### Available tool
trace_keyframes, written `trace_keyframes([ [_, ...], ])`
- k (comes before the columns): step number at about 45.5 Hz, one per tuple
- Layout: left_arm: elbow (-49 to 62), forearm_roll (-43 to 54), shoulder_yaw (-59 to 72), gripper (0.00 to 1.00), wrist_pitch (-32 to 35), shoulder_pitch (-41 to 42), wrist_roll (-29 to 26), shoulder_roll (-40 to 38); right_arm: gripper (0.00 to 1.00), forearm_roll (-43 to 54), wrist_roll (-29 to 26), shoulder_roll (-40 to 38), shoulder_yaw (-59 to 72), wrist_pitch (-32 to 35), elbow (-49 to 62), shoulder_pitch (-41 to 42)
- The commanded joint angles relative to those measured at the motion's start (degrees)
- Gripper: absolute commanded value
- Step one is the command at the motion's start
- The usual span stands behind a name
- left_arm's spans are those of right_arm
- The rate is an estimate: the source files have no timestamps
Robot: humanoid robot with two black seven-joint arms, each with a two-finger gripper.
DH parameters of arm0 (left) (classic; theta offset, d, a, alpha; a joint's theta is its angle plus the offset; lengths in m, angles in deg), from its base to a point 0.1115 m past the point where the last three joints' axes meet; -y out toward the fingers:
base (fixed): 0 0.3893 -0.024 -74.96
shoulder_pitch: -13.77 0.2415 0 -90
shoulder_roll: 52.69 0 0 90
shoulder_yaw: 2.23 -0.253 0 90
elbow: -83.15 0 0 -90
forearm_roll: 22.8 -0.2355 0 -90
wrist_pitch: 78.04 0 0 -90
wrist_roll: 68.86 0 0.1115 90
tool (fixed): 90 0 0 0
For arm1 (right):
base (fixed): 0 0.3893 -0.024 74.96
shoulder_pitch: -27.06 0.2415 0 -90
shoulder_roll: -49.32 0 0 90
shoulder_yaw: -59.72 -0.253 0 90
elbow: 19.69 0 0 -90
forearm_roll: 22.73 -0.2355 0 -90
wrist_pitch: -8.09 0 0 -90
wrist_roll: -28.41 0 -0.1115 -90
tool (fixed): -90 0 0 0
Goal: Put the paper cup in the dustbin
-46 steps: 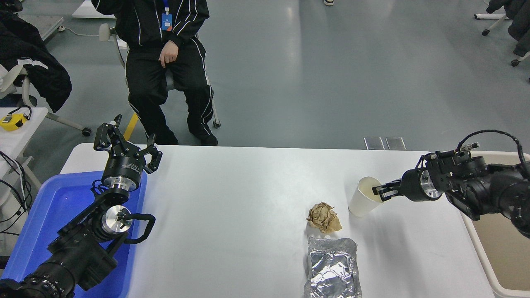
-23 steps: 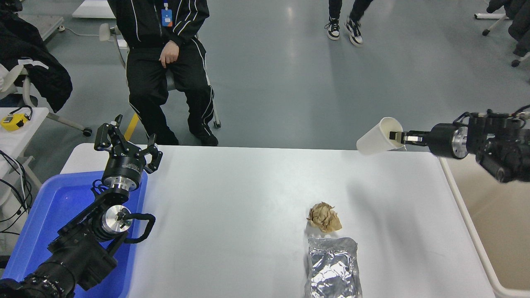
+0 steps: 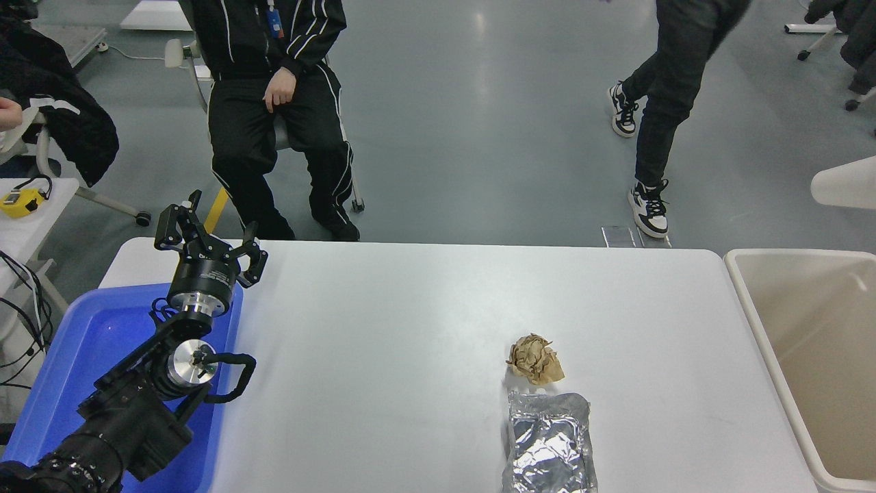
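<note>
One small white paper cup (image 3: 846,189) shows at the far right edge of the view, lying on its side in the air above the large beige rectangular plastic dustbin (image 3: 753,322), with only its tapered outer wall visible and its rim cut off by the picture edge. Nothing of the right arm or its gripper can be seen, so what holds the cup cannot be told. The dustbin stands just beside the right end of the white table (image 3: 410,329), its thick rounded rim close to the table's edge. On the table, towards the near right, a crumpled brown paper ball (image 3: 536,359) sits just behind a wrinkled silver foil pouch (image 3: 549,441), the two nearly touching. At the lower left, the left arm rests parked over a bright blue plastic tray (image 3: 82,342), and the left gripper (image 3: 209,236) points away from the camera with its black fingers spread apart, holding nothing. Beyond the table's far edge a person in a black tracksuit with white stripes (image 3: 274,103) sits on a chair, one hand on the lap, and another person in dark trousers and black-and-white trainers (image 3: 667,103) stands on the grey floor further right
</note>
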Motion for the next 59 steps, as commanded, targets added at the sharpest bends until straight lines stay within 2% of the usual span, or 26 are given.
trace_keyframes([
  [1,-0.02,0.00,0.00,1.00,0.01,0.00,0.00,0.01,0.00,-2.98,-12.72,-0.93,-5.82,-4.91,3.42,-7.29],
  [4,-0.02,0.00,0.00,1.00,0.01,0.00,0.00,0.01,0.00,-3.07,-15.90,-0.67,-6.26,-8.86,3.51,-10.46],
  [13,-0.02,0.00,0.00,1.00,0.01,0.00,0.00,0.01,0.00,-2.90,-21.79,0.82,-6.00,-13.70,3.42,-14.85],
  [26,-0.02,0.00,0.00,1.00,0.01,0.00,0.00,0.01,0.00,-2.37,-21.79,13.30,-5.74,-13.71,3.25,-20.92],
  [44,-0.02,0.00,0.00,1.00,0.01,0.00,0.00,0.01,0.00,-3.25,-21.79,15.41,-6.62,-14.06,3.25,-21.62],
  [45,-0.02,0.00,0.00,1.00,0.01,0.00,0.00,0.01,0.13,-3.25,-21.79,15.33,-6.62,-14.75,3.25,-21.62],
  [46,-0.02,0.00,0.00,1.00,0.01,0.00,0.00,0.01,0.36,-3.25,-21.70,15.41,-6.53,-16.07,3.25,-21.62],
  [48,-0.02,0.00,0.00,1.00,0.01,0.00,0.00,0.01,0.51,-3.25,-21.70,15.41,-6.53,-17.48,3.16,-21.62],
  [49,-0.02,0.00,0.00,1.00,0.01,0.00,0.00,0.01,0.62,-3.25,-21.70,15.41,-6.53,-18.53,3.07,-21.62],
  [51,-0.02,0.00,0.00,1.00,0.01,0.00,0.00,0.01,0.73,-3.25,-21.70,15.85,-6.53,-19.50,3.07,-21.62],
  [59,-0.02,0.00,0.09,1.00,0.01,0.00,0.00,0.01,0.89,-3.25,-21.53,17.70,-6.70,-21.17,3.25,-21.10],
])
